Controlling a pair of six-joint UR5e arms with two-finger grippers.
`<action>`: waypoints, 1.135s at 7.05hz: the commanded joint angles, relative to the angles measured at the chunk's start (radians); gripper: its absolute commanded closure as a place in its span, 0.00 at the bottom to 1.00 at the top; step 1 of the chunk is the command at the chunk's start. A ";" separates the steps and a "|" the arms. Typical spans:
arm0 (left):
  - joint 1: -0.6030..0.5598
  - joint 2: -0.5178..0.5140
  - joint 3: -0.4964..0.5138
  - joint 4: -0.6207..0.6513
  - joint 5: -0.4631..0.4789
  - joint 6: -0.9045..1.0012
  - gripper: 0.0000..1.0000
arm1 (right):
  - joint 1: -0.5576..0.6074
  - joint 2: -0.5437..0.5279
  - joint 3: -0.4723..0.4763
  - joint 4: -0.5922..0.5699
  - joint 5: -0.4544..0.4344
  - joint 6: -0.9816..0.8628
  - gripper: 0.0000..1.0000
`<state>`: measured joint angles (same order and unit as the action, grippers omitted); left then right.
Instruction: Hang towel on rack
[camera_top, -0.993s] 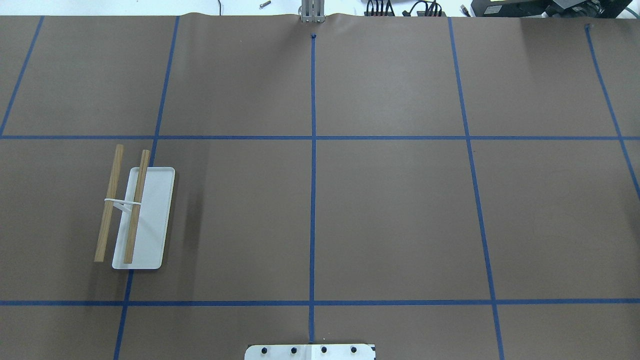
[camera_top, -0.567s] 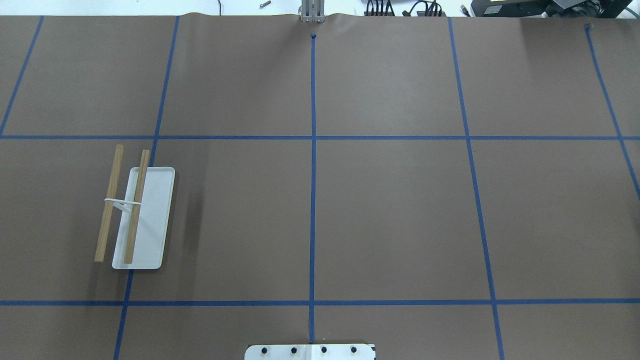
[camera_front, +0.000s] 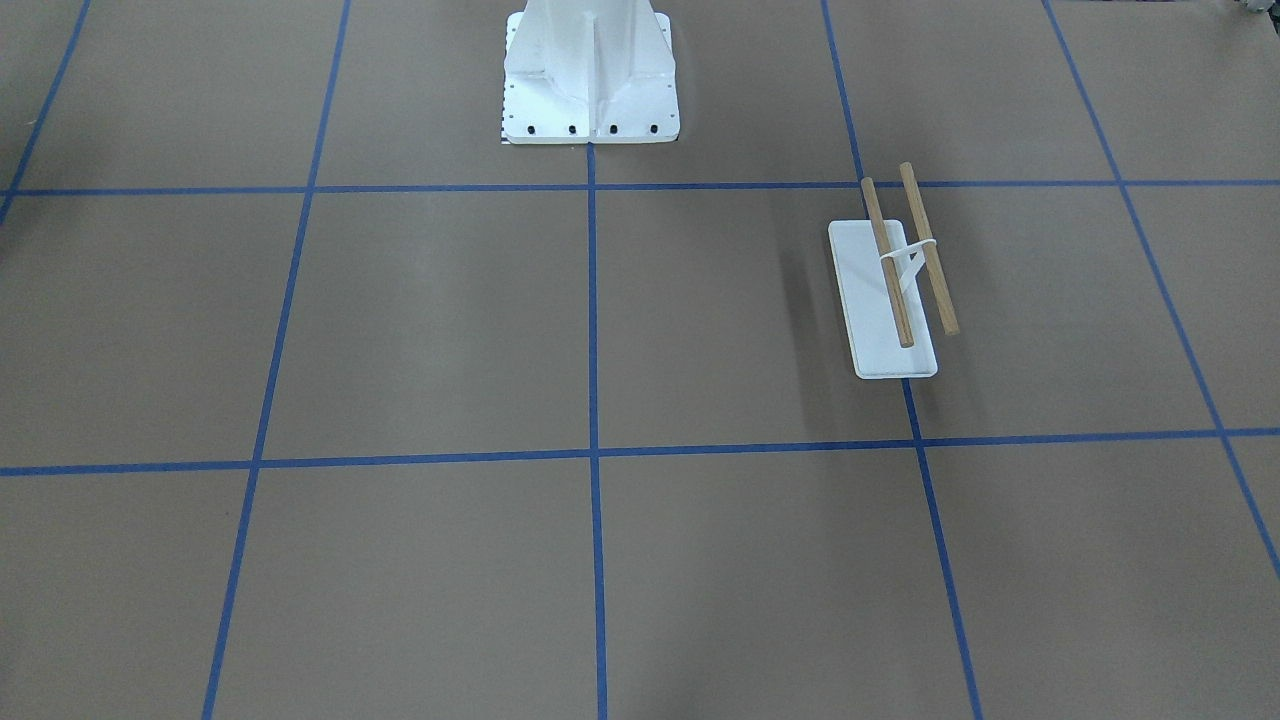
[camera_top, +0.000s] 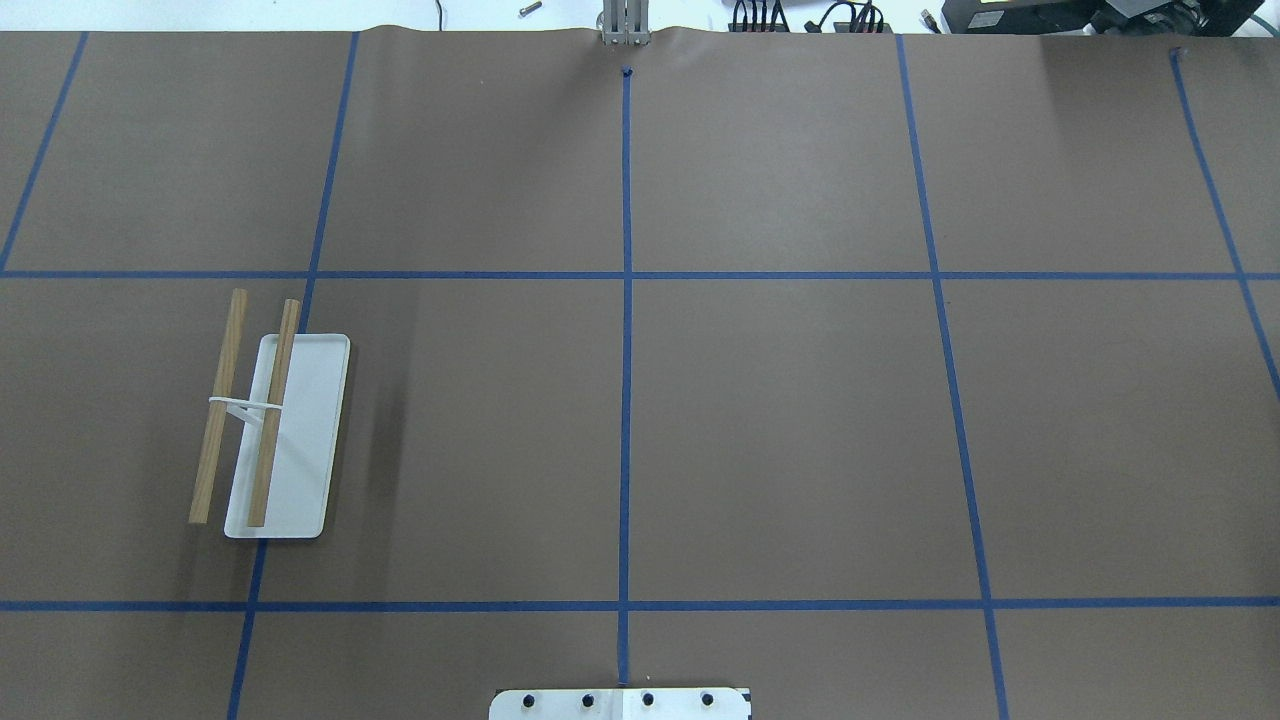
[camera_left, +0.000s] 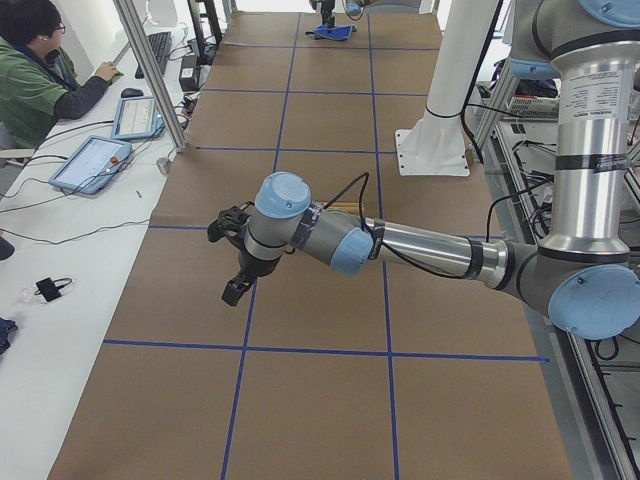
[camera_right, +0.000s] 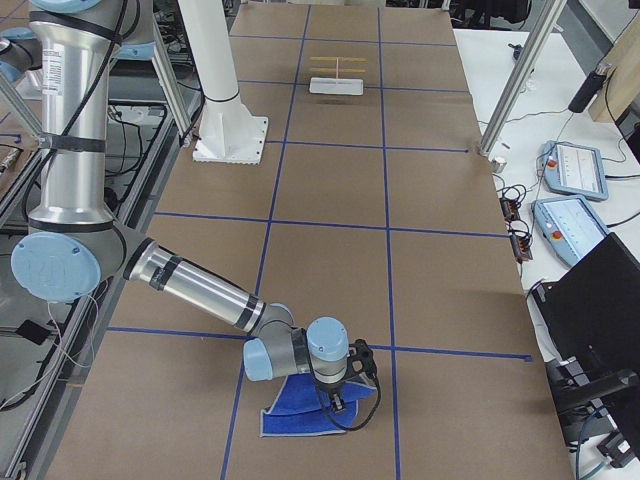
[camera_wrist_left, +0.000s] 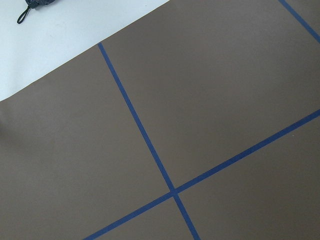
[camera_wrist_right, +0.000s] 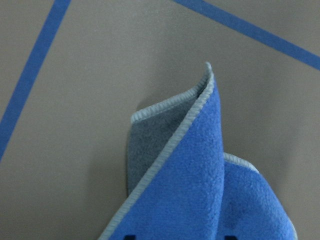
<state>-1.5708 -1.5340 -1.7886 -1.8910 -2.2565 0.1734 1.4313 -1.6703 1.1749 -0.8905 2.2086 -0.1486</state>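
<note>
The towel (camera_right: 300, 408), royal blue with a grey underside and pale edging, lies on the brown table at the robot's far right end. It also shows small in the exterior left view (camera_left: 335, 32). In the right wrist view the towel (camera_wrist_right: 200, 175) rises in a fold towards the camera, with the grey face (camera_wrist_right: 150, 145) showing. My right gripper (camera_right: 338, 402) sits on the towel and is closing around this fold. The rack (camera_top: 270, 420) stands bare on the robot's left side (camera_front: 895, 285), far from the towel. My left gripper (camera_left: 233, 291) hangs above the table. I cannot tell whether it is open or shut.
The big white bolted pedestal (camera_front: 590, 75) stands at the robot's edge of the table (camera_right: 225, 100). Blue tape lines (camera_top: 626, 300) divide the brown table. An operator (camera_left: 40, 70) sits beside tablets (camera_left: 95, 160) along the far table side.
</note>
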 joint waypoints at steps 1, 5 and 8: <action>0.000 0.000 0.001 -0.003 0.000 0.000 0.01 | 0.000 0.000 -0.004 0.002 0.000 -0.009 0.87; -0.002 0.000 0.000 -0.003 0.000 0.000 0.01 | 0.000 0.000 -0.003 0.004 -0.006 -0.014 1.00; -0.002 0.003 0.000 -0.003 0.000 0.000 0.01 | 0.003 0.047 0.038 -0.010 0.011 -0.006 1.00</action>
<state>-1.5723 -1.5325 -1.7886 -1.8945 -2.2565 0.1733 1.4331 -1.6442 1.1885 -0.8918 2.2121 -0.1600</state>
